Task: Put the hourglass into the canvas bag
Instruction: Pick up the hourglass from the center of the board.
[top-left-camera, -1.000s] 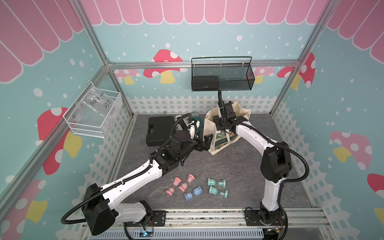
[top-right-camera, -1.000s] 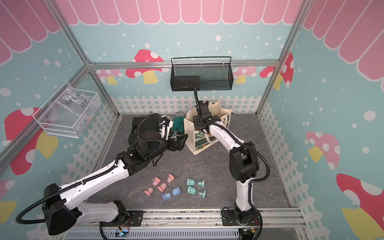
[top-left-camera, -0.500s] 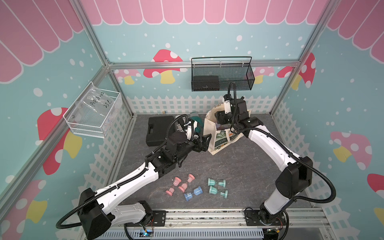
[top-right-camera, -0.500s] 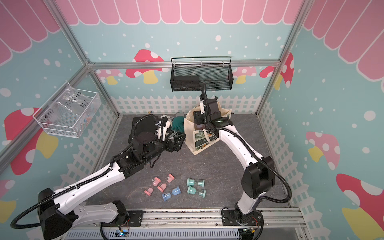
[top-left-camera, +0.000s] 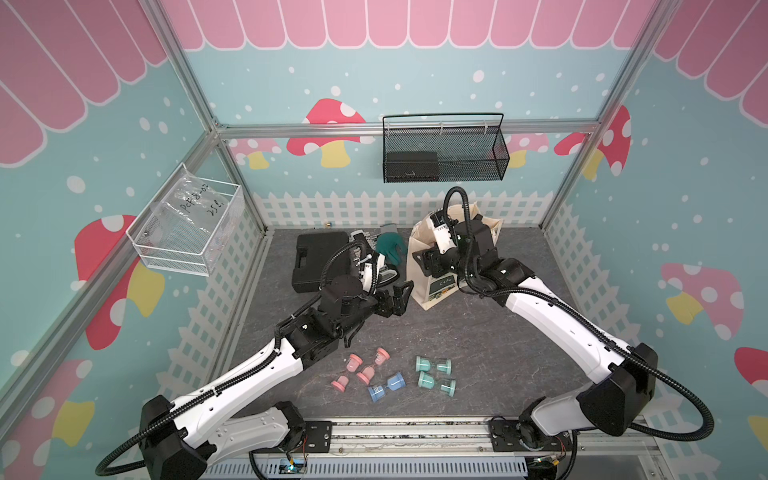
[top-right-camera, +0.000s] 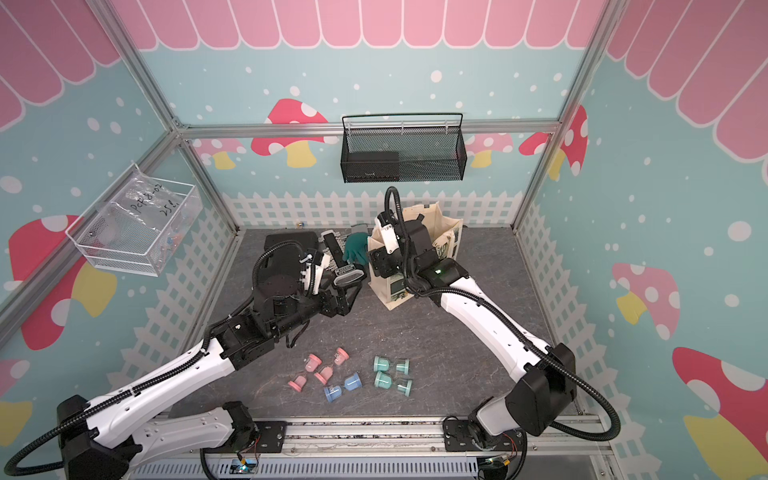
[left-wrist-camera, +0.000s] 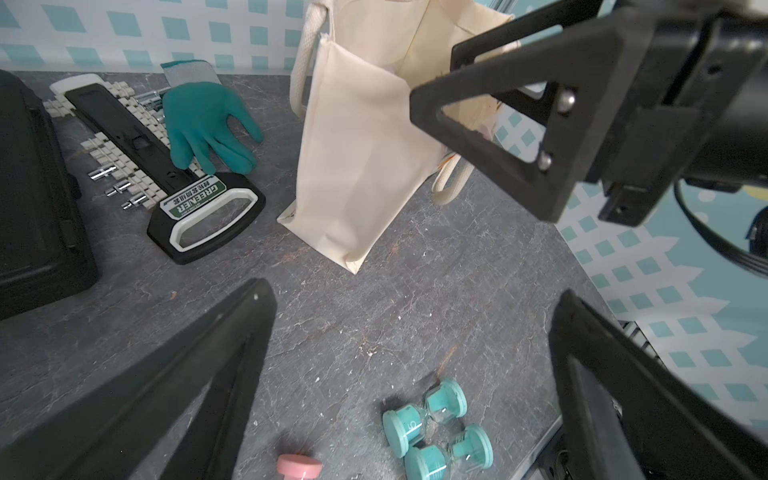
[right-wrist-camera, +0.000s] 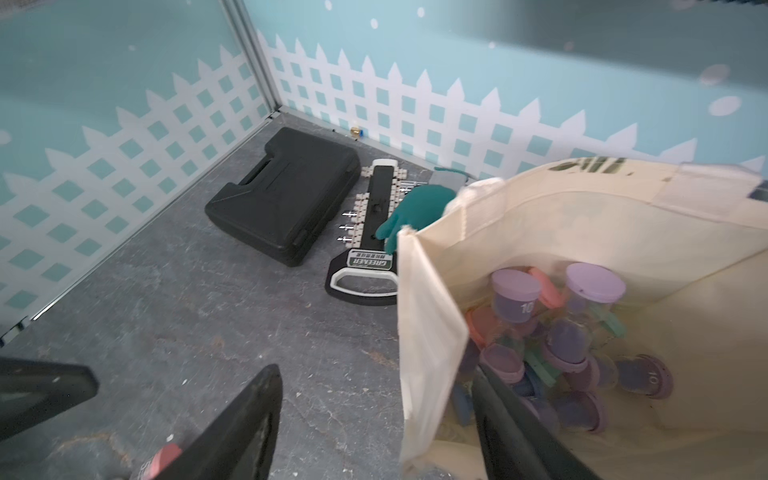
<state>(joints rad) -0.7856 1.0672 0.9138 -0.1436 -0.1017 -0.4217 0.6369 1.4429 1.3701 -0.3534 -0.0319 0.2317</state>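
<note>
The cream canvas bag (top-left-camera: 432, 297) (top-right-camera: 392, 293) stands open at the back, and several purple, pink and teal hourglasses (right-wrist-camera: 561, 332) lie inside it. My right gripper (top-left-camera: 428, 259) (right-wrist-camera: 376, 372) is open and empty. It hovers above the bag's front left edge. My left gripper (top-left-camera: 399, 297) (left-wrist-camera: 415, 291) hangs open and empty just left of the bag (left-wrist-camera: 357, 166). Pink hourglasses (top-left-camera: 359, 370), a blue one (top-left-camera: 386, 386) and teal ones (top-left-camera: 434, 374) (left-wrist-camera: 432, 432) lie on the floor near the front.
A black case (top-left-camera: 318, 259), a black socket rack with a green label (left-wrist-camera: 199, 199) and a teal glove (left-wrist-camera: 203, 120) lie left of the bag. A black wire basket (top-left-camera: 444, 153) hangs on the back wall and a clear bin (top-left-camera: 187, 226) on the left wall.
The right arm's elbow swung out to the right and lowered. Its gripper shifted toward the bag's front left edge and its jaws widened. The left gripper barely moved.
</note>
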